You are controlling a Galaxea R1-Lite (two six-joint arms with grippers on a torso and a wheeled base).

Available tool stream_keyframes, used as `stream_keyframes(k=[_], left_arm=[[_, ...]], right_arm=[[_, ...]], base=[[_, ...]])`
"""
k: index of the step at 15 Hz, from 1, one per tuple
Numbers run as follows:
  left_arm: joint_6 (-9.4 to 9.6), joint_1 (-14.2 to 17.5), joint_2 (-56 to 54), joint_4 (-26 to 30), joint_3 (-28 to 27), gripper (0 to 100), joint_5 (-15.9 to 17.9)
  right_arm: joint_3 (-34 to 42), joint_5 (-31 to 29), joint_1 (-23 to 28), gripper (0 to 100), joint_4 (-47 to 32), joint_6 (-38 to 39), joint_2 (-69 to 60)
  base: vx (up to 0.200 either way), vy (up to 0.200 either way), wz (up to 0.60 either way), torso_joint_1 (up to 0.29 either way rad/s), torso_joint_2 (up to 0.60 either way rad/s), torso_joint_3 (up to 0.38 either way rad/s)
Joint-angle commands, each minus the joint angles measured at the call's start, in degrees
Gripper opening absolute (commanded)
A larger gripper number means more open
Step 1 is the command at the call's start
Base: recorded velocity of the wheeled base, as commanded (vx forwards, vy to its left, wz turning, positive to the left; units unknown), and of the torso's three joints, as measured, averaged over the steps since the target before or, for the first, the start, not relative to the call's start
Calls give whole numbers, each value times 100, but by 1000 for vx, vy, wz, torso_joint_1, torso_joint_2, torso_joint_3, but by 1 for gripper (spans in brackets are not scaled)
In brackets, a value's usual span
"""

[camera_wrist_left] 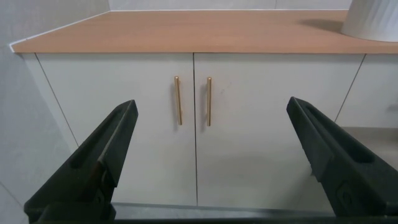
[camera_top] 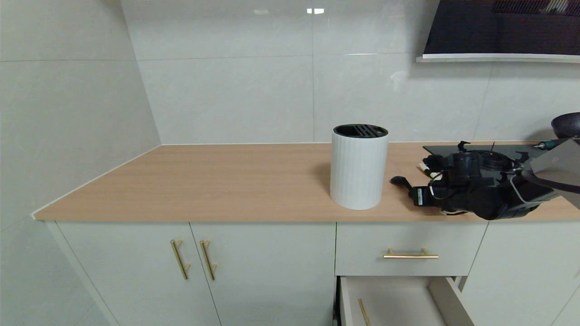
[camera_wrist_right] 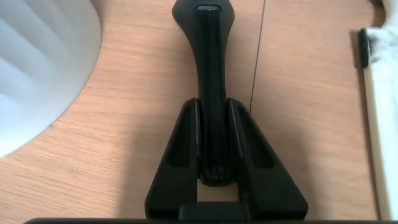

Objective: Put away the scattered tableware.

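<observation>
A white ribbed holder (camera_top: 359, 167) with a black slotted top stands upright on the wooden counter (camera_top: 226, 181). Just right of it, my right gripper (camera_top: 414, 192) is low over the counter, shut on a black utensil handle (camera_top: 401, 181). In the right wrist view the handle (camera_wrist_right: 208, 74) runs out between the fingers (camera_wrist_right: 177, 155) toward the top of the picture; the utensil's other end is hidden. A white-handled utensil (camera_wrist_right: 380, 93) lies beside it. My left gripper (camera_wrist_left: 211, 107) is open and holds nothing, facing the cabinet doors (camera_wrist_left: 193, 124) below the counter.
A black cooktop (camera_top: 480, 151) with a dark pan (camera_top: 566, 124) lies at the counter's right end. Below it, one drawer (camera_top: 398, 299) stands pulled out under a shut drawer with a gold handle (camera_top: 410, 256). The counter's left half is bare wood.
</observation>
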State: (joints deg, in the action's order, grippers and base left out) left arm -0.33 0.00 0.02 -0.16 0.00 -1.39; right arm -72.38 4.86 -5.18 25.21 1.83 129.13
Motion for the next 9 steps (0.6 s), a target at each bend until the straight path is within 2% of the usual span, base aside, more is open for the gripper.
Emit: stream_keyframes(k=[1, 3, 5, 9], left_arm=[[-2, 0, -2, -11, 0, 100, -2], [-2, 0, -2, -2, 0, 100, -2], [-2, 0, -2, -11, 0, 100, -2], [-2, 0, -2, -2, 0, 100, -2]], right_arm=[[57, -275, -62, 0, -456, 257, -477], [452, -346, -255, 0, -1220, 925, -1426], [1138, -328, -378, 0, -1730, 995, -2375], [2658, -275, -581, 0, -1879, 1012, -3843]], base=[[0, 0, 0, 0, 0, 0], [0, 0, 0, 0, 0, 0], [0, 0, 0, 0, 0, 0], [0, 0, 0, 0, 0, 0]])
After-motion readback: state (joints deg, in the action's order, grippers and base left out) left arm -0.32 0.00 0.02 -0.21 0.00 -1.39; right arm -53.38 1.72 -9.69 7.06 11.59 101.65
